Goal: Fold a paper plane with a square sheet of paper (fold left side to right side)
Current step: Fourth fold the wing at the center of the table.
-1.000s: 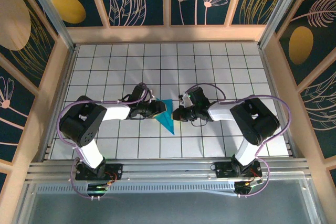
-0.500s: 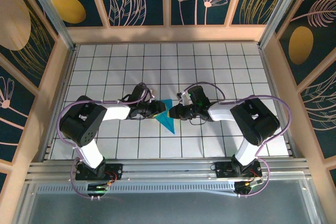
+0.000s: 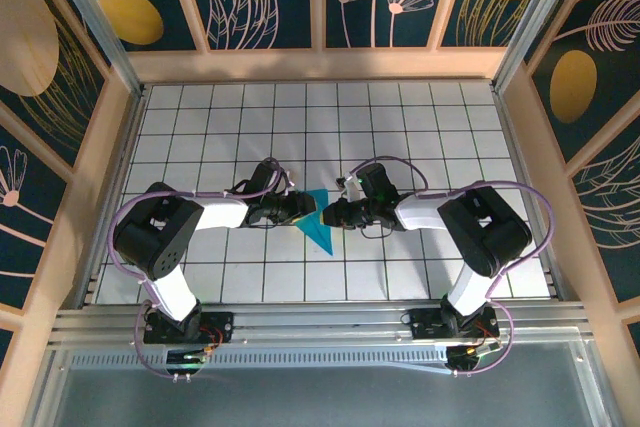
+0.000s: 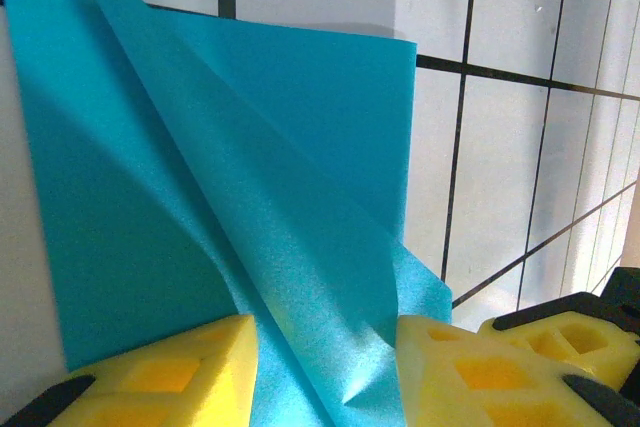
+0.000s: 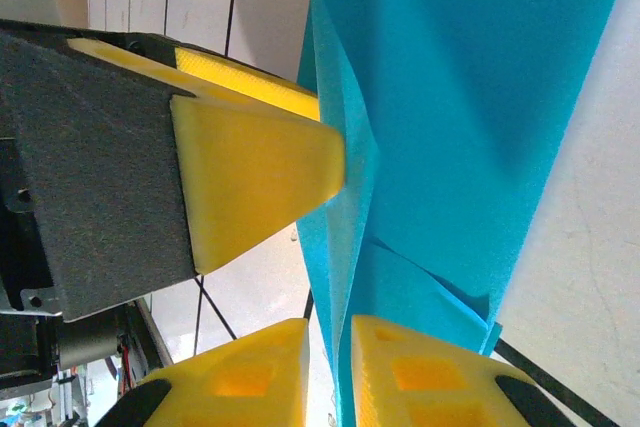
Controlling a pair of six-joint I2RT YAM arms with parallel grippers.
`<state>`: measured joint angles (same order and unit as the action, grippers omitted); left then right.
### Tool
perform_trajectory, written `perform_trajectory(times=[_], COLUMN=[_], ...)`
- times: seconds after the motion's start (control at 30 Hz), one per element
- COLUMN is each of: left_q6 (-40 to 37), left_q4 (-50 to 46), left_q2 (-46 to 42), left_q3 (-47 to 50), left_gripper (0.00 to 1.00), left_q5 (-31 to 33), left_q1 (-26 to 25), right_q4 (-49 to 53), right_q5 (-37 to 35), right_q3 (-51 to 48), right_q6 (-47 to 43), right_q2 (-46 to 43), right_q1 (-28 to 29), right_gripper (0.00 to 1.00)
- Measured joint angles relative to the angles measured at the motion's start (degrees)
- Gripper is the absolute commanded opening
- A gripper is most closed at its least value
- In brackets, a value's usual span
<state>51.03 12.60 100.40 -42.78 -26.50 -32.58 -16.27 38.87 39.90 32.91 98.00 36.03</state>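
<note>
The square sheet of paper (image 3: 320, 227) is turquoise and folded to a pointed triangle on the tiled table, between my two grippers. My left gripper (image 3: 304, 210) is at its left edge, jaws open. In the left wrist view a raised fold of the paper (image 4: 300, 247) runs up between the yellow fingers (image 4: 160, 372) and touches the right one. My right gripper (image 3: 334, 215) is at the paper's right edge. In the right wrist view the jaws of my right gripper (image 5: 330, 357) stand narrowly open around an upstanding paper (image 5: 470, 97) layer, with a gap on the left side.
The white gridded table (image 3: 420, 127) is walled by a wooden frame (image 3: 320, 64) at the back and on both sides. The left gripper's yellow finger (image 5: 260, 172) presses against the paper right by my right fingers. Both arm bases sit at the near edge.
My right gripper has edged slightly left, up against the paper's right edge. The left arm and the paper have stayed where they were.
</note>
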Motion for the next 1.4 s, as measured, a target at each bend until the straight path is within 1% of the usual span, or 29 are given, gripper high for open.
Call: perform_trajectory(times=[0.13,0.2,0.37,0.47,0.93,1.4], left_q6=[0.0,0.0,0.0,0.0,0.0,0.0], left_q4=[0.0,0.0,0.0,0.0,0.0,0.0], left_q2=[0.0,0.0,0.0,0.0,0.0,0.0], left_q3=[0.0,0.0,0.0,0.0,0.0,0.0], left_gripper=[0.42,0.42,0.42,0.42,0.42,0.43], left_q5=[0.0,0.0,0.0,0.0,0.0,0.0], left_q1=[0.0,0.0,0.0,0.0,0.0,0.0], right_q4=[0.2,0.2,0.2,0.6,4.0,5.4], right_q5=[0.0,0.0,-0.2,-0.7,-4.3,-5.2], right_q3=[0.1,0.1,0.1,0.1,0.2,1.1], right_q6=[0.0,0.0,-0.5,-0.7,-1.5,-2.1], right_q2=[0.4,0.6,0.6,0.6,1.3,2.5], right_q1=[0.1,0.1,0.1,0.1,0.1,0.1], right_gripper=[0.18,0.17,0.04,0.0,0.0,0.0])
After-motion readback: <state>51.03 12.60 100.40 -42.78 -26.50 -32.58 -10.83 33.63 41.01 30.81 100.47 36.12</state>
